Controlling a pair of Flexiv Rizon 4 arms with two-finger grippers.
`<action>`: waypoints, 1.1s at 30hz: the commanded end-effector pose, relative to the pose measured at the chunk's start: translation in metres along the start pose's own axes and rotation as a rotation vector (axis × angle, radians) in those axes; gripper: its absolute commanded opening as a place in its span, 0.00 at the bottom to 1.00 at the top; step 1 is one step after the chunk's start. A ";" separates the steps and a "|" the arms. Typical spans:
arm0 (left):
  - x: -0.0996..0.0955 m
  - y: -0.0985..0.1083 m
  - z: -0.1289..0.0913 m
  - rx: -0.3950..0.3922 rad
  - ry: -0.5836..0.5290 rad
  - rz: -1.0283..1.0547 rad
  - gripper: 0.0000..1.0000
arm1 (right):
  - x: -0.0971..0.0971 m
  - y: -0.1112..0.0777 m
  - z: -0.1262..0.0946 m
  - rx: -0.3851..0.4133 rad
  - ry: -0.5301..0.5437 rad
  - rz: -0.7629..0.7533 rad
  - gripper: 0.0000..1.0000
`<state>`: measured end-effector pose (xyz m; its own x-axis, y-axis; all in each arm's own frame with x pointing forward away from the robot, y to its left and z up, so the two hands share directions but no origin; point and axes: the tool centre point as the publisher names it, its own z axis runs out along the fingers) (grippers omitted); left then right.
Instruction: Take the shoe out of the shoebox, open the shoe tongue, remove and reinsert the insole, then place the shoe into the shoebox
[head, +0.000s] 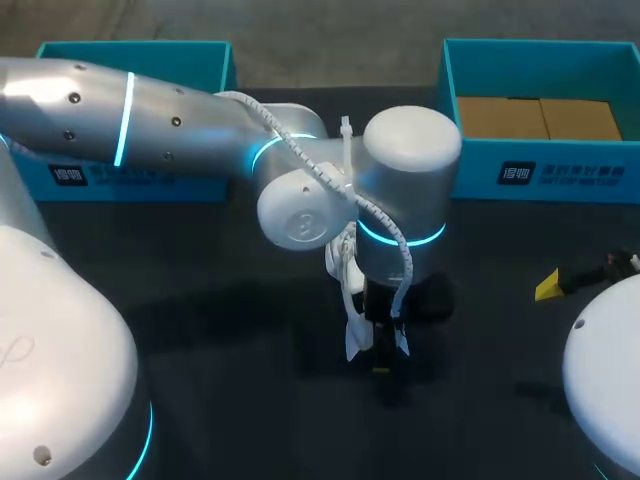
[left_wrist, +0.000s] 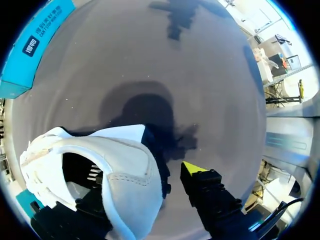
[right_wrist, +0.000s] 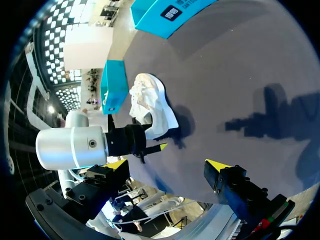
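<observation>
Not much of the shoe (head: 351, 330) showed from above. The wrist of my left arm (head: 150, 110) sat right over it, and only slivers of white poked out beside the left gripper (head: 380, 342). That put it over the middle of the table (head: 200, 340), in front of the gap between the two teal boxes and out of both. The left wrist view was better: the white shoe (left_wrist: 125, 175) filled the space just ahead of the camera, opening turned toward it, the inside too dark to read. It covered the tip of one gripper finger, so I could not tell whether the gripper was clamped on the shoe or merely had it hooked. From the right wrist view the shoe (right_wrist: 150, 107) looked lifted, with its shadow (right_wrist: 186, 125) lying apart on the surface, though I could not be sure of that. The right gripper (right_wrist: 167, 164) hung well off to the right, its yellow tips wide apart with nothing between them. The left shoebox (head: 185, 62) was largely hidden behind the arm. The right shoebox (head: 540, 172) showed brown cardboard (head: 540, 118) inside. The table was a dark grey, matte surface.
</observation>
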<state>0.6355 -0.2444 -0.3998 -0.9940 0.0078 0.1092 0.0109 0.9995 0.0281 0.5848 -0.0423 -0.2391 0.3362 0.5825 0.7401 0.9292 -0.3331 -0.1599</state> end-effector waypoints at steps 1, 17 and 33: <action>0.002 0.001 0.003 -0.005 -0.008 -0.006 0.50 | 0.001 -0.002 0.000 -0.002 -0.004 0.002 1.00; 0.000 0.011 0.001 -0.002 -0.029 -0.028 0.00 | 0.001 -0.002 0.000 -0.002 -0.004 0.002 1.00; -0.013 0.046 -0.064 0.096 -0.005 0.028 0.00 | 0.001 -0.002 0.000 -0.002 -0.004 0.002 1.00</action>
<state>0.6472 -0.2249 -0.3661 -0.9969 0.0232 0.0753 0.0226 0.9997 -0.0079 0.5848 -0.0423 -0.2391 0.3361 0.5824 0.7401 0.9292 -0.3331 -0.1599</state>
